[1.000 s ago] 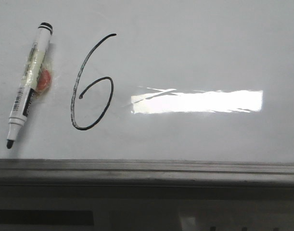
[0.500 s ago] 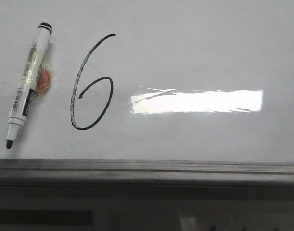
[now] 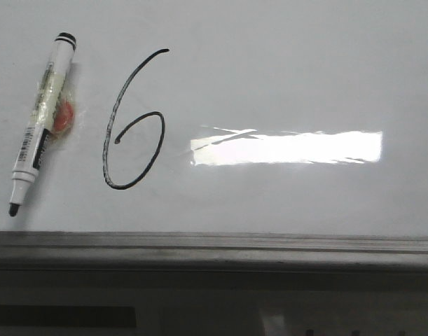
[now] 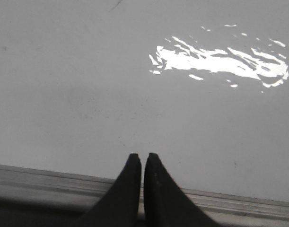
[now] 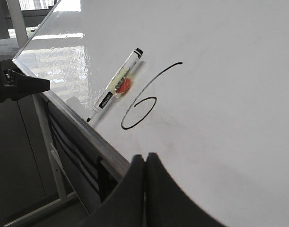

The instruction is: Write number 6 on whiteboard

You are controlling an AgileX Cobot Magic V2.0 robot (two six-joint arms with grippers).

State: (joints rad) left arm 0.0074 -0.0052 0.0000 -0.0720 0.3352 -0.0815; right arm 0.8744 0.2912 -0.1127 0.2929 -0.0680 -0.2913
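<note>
The 6 (image 3: 133,119) sits left of centre on the whiteboard (image 3: 284,77) — marker (image 3: 40,122) lying uncapped at far left. Both grippers — left (image 4: 142,158), right (image 5: 145,158) — are closed and empty.

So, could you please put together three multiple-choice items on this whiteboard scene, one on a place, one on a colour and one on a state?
1. Where does the marker pen lie in the front view?
A. Left of the number 6
B. Right of the glare
C. On the grey ledge

2. What colour is the drawn digit?
A. Red
B. Black
C. Blue

3. How do the left gripper and right gripper stand?
A. Both shut, holding nothing
B. Both wide open
C. One clamps the pen

Answers: 1 A, the pen rests on the whiteboard beside the digit's left side. 2 B, the stroke is black. 3 A, each wrist view shows fingertips together, with nothing between them.
</note>
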